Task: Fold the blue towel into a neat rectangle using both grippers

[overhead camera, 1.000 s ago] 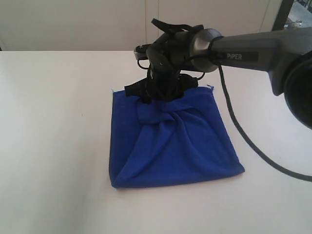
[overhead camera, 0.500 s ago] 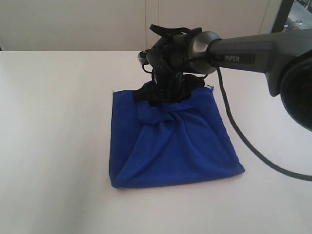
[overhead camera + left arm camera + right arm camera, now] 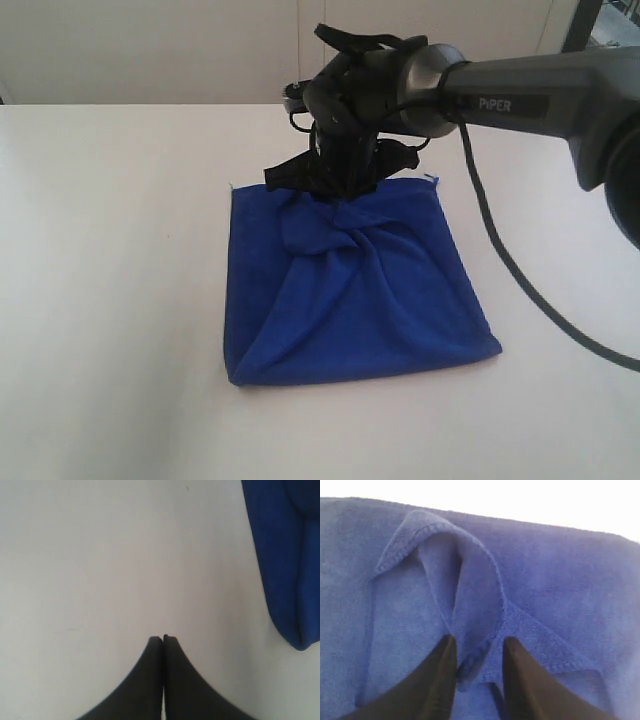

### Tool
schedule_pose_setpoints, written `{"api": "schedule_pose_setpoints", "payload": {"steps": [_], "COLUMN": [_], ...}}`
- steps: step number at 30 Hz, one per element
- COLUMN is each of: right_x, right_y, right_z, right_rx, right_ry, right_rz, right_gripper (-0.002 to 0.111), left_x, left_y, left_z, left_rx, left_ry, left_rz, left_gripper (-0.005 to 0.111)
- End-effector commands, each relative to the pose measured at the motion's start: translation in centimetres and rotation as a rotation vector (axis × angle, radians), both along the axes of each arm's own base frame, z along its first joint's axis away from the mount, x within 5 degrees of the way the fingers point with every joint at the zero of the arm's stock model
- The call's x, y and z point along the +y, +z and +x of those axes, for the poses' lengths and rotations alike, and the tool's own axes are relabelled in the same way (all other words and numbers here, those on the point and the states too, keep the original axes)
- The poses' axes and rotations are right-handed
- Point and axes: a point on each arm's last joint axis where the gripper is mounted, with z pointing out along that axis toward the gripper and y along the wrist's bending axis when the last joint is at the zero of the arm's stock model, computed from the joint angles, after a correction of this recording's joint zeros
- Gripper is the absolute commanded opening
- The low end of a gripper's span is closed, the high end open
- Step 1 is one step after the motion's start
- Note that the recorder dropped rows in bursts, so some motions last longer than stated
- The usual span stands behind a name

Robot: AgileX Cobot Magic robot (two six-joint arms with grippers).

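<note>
- The left claw (image 3: 163,638) is fully closed, its two black fingers (image 3: 140,685) pressed flat together, and it holds nothing.
- Under and ahead of this claw there is only the white table (image 3: 100,555).
- One rounded corner of the towel (image 3: 285,555) lies off to one side of the left claw, well apart from its tips and not touched by them.
- In the exterior view the towel lies flat on the table as a rough square. Creases fan out from a bunched knot just in front of the right claw (image 3: 479,640).
- The right claw points down at the middle of the towel's far edge, so nearly all the cloth spreads from it toward the camera.
- Its jaws stand partly apart, neither wide nor closed.
- A raised ridge of cloth with a stitched hem runs up between the two fingertips, and the hem's end sits right in the gap.
- The fingertips do not pinch that ridge but only flank it.
- A tiny pale tag (image 3: 434,180) sticks out at the far corner just right of this claw.
- The arm (image 3: 560,95) carrying the claw comes in from the right and has a silver band (image 3: 437,85) behind the wrist.
- A black cable (image 3: 500,260) hangs from the arm and trails over the table to the right of the towel, without touching it.
</note>
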Motion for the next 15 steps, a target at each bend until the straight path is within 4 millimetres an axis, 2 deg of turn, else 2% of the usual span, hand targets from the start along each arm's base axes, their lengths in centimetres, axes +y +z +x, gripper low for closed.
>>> {"api": "schedule_pose_setpoints", "payload": {"steps": [1,4,11,15], "right_x": [0.1,0.1,-0.1,-0.1], "right_y": [-0.6,-0.5,0.8,1.0], "right_z": [0.0,0.0,-0.2,-0.2], "right_rx": [0.017,0.015,-0.005,-0.009], "right_ry": [-0.010,-0.004,-0.004,0.015], "right_rz": [0.011,0.008,0.018,0.009], "right_gripper": [0.028,0.024,0.004,0.000], "left_x": [-0.1,-0.1,-0.1,-0.1], "left_y": [0.2,0.2,0.2,0.2], "left_z": [-0.2,-0.2,-0.2,-0.2], "left_rx": [-0.003,-0.003,-0.003,-0.003], "left_ry": [-0.001,-0.001,-0.001,-0.001], "left_rz": [-0.013,-0.013,-0.013,-0.013], "left_gripper": [0.000,0.000,0.000,0.000]}}
